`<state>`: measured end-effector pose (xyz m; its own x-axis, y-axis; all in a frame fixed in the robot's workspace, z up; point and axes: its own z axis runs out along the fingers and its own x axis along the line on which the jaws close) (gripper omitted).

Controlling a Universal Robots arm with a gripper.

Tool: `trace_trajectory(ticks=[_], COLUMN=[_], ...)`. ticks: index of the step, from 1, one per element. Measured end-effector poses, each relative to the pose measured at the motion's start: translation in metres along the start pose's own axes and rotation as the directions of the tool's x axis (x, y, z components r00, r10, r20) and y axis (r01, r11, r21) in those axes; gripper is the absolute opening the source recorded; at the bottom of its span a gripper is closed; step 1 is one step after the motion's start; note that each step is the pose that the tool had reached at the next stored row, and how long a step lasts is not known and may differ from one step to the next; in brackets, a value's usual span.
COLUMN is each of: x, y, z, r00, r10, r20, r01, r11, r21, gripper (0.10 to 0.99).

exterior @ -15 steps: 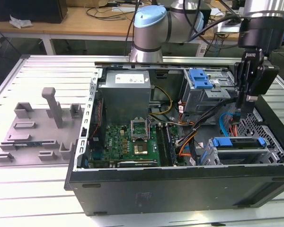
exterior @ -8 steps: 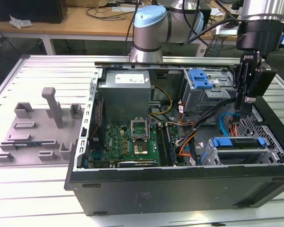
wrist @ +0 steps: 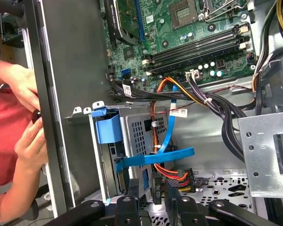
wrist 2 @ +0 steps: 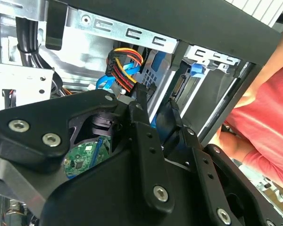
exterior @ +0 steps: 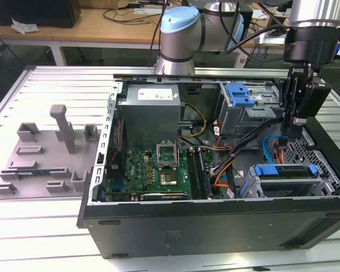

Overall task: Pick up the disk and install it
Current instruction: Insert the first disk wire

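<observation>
In the exterior view, a grey plastic fixture (exterior: pixel 45 153) lies on the slotted metal table (exterior: pixel 51 85) at the exterior view's left, apart from the open computer case (exterior: pixel 215 226), which lies on its side. Inside the case, going from that left, the green motherboard (exterior: pixel 153 167) comes first, with the grey power supply (exterior: pixel 150 107) behind it. Next is a metal drive cage (exterior: pixel 243 113) carrying a blue latch (exterior: pixel 239 93). Last is the front bay, where the disk (exterior: pixel 286 180) sits on edge with its blue carrier rail along the upper edge. The gripper (exterior: pixel 287 139) hangs just behind that bay, over the cable plugs.

The wrist views add what that view hides. In the first wrist view, a person's hands (wrist: pixel 23 87) rest at the case's outer wall. The disk's blue rail shows in the bay, and a blue data cable (wrist: pixel 155 157) and a power plug (wrist: pixel 156 183) on red, orange and yellow wires lie beside it. In the second wrist view, the fingers (wrist 2: pixel 141 122) stand a narrow gap apart with nothing clamped between them. A green circuit board (wrist 2: pixel 85 157) shows beyond the gripper's frame.
</observation>
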<state>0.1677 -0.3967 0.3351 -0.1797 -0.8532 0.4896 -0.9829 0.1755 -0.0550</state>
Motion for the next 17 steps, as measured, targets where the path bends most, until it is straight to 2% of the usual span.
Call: trace_trajectory(ticks=[7, 11, 12, 13, 17], x=[-0.0015, -0.0016, -0.0017, -0.0020, -0.0026], y=[0.0001, 0.0001, 0.0001, 0.0002, 0.0002], z=[0.0025, 0.0028, 0.0030, 0.0034, 0.0045], r00=[1.0000, 0.9998, 0.9998, 0.9997, 0.9995], r10=[-0.002, -0.001, -0.001, -0.001, -0.001], r20=[-0.0030, -0.0182, -0.0202, -0.0235, -0.0307], r01=[0.002, 0.001, 0.001, 0.001, 0.001], r11=[1.0000, 1.0000, 1.0000, 1.0000, 1.0000], r21=[-0.001, 0.002, 0.002, 0.002, 0.004], gripper=[0.349, 0.349, 0.333, 0.259, 0.259])
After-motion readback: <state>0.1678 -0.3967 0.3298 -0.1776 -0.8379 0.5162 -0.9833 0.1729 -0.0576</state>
